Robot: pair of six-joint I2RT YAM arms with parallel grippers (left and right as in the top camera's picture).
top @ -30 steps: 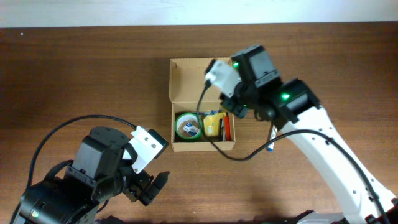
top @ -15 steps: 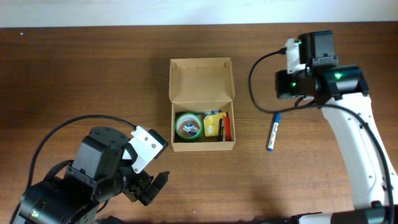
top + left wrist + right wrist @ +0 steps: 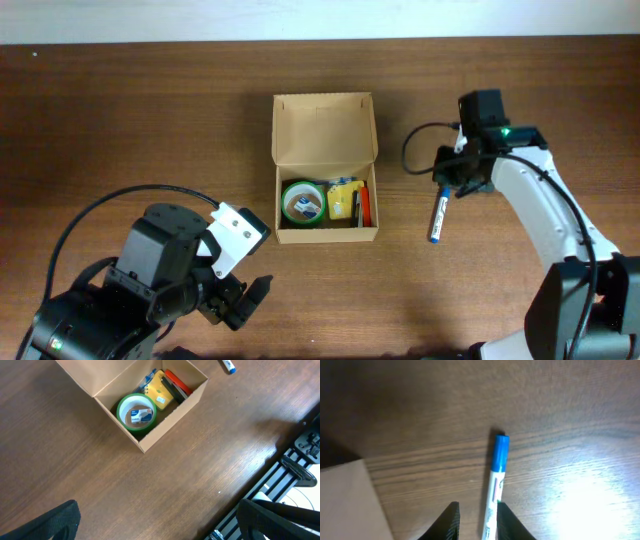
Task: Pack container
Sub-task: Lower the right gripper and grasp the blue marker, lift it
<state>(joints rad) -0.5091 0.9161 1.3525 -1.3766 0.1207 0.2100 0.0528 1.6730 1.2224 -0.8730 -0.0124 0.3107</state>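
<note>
Right pincer swings off container at frame centre, now low over blue marker on tabletop at right, jaws slightly apart above it; pickup likely next. Left pincer idle, spread, lower left

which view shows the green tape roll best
Left wrist: the green tape roll sits large and sharp, lying flat in the container's corner with a small packet in its core. Overhead shows it whole but smaller. Right wrist misses it, seeing only a pen.

black left hand, white right arm, black cables.
</note>
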